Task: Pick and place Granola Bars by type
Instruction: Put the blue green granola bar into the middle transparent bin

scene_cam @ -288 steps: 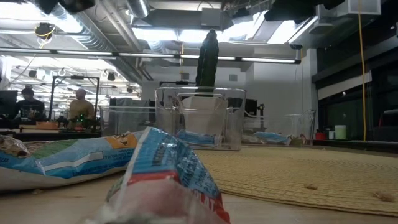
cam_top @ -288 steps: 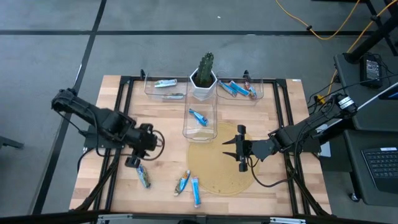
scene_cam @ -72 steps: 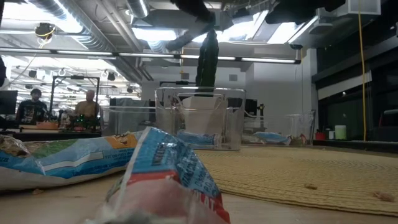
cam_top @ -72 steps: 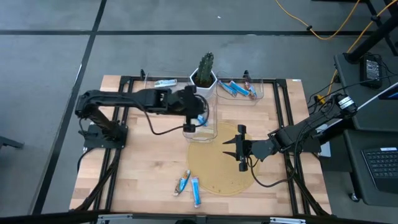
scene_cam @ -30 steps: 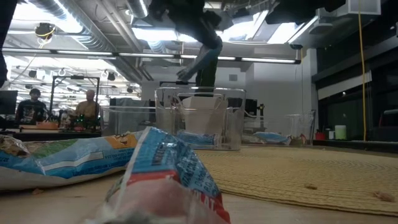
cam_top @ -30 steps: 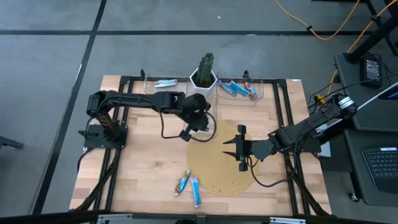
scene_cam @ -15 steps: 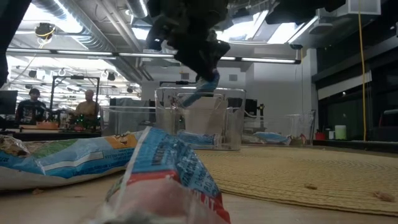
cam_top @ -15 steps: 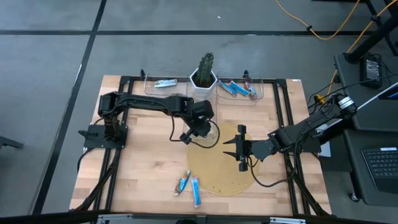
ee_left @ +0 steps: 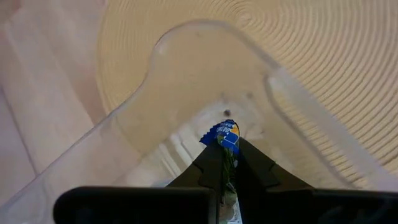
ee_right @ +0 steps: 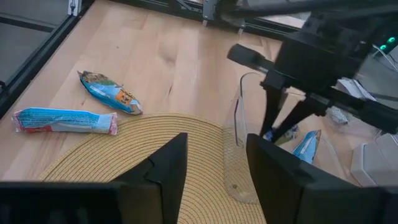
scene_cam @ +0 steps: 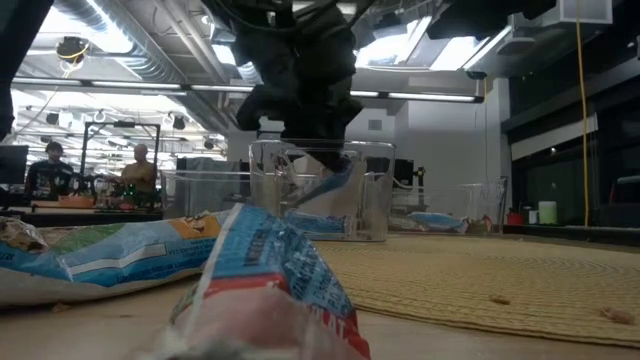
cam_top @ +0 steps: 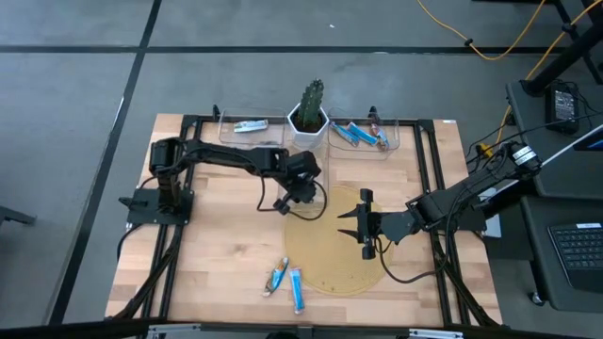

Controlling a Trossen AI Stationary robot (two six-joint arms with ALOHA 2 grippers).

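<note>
My left gripper (cam_top: 300,195) reaches down into the clear middle bin (cam_top: 316,200) and is shut on a blue granola bar (scene_cam: 330,185). A second blue bar (ee_right: 308,144) lies on that bin's floor. Two more bars (cam_top: 276,278) (cam_top: 297,289) lie flat on the wood near the front edge. The back left bin (cam_top: 247,139) and back right bin (cam_top: 366,149) each hold bars. My right gripper (cam_top: 361,224) hovers open over the round woven mat (cam_top: 330,259), nothing between its fingers. My left gripper pinches the blue bar between its two fingers (ee_left: 249,171); the bar's crimped end (ee_left: 225,132) sticks out past the fingertips. The fingers come from above, slanting down into the bin. The bar hangs tilted inside the bin walls; whether it touches the floor I cannot tell.
A white pot with a cactus (cam_top: 309,118) stands between the two back bins. A black frame (cam_top: 188,122) runs along the table's edges. Bare wood lies left of the mat (cam_top: 226,245).
My left gripper has come down, and a little toward the near edge, from above the middle bin into it, staying shut on the blue bar. The bar has sunk from above the bin's rim to between its walls.
</note>
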